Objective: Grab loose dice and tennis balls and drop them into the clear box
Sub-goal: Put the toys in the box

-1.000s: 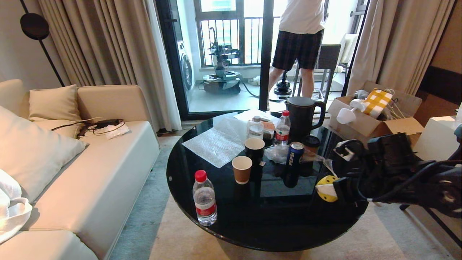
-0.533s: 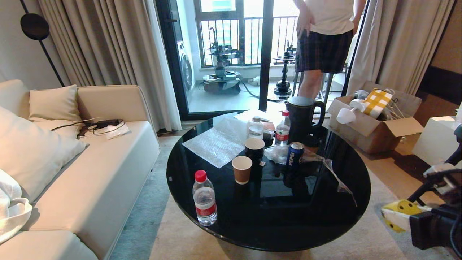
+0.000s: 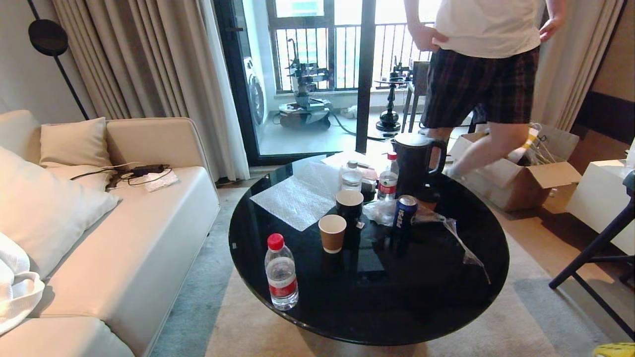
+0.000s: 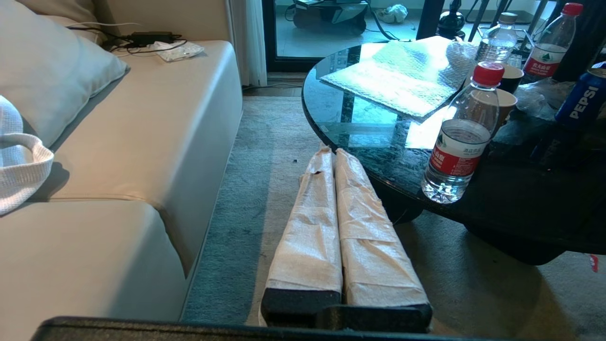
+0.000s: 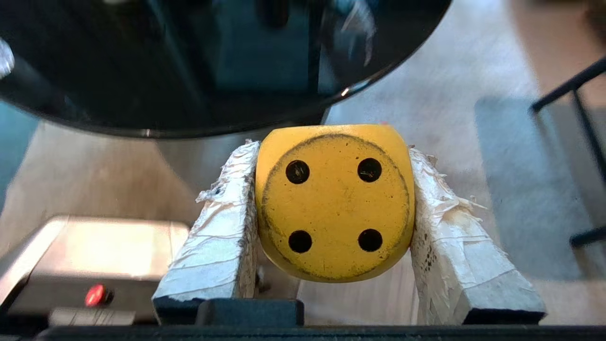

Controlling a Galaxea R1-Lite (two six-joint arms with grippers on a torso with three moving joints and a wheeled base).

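Observation:
A yellow die [image 5: 335,203] with black dots, its four-dot face toward the camera, is clamped between the two white-wrapped fingers of my right gripper [image 5: 334,151]. The gripper hangs high over the beige rug, just off the near right edge of the round black table [image 5: 189,71]. In the head view only a sliver of the yellow die [image 3: 615,350] shows at the bottom right corner. My left gripper [image 4: 334,152] is parked by the sofa, its fingers pressed together and empty. The tennis balls and the clear box are out of view.
The black glass table [image 3: 446,297] carries a water bottle [image 3: 281,272], paper cups [image 3: 332,232], a Pepsi can [image 3: 405,212], a black kettle [image 3: 414,161] and bubble wrap [image 3: 297,196]. A person [image 3: 483,74] stands behind it by a cardboard box [image 3: 521,176]. Black stand legs [image 3: 590,258] are right, the sofa [image 3: 124,238] left.
My right arm has pulled back from the table's right edge, up and to the right, carrying the yellow die almost out of the head view. The person has walked closer to the table.

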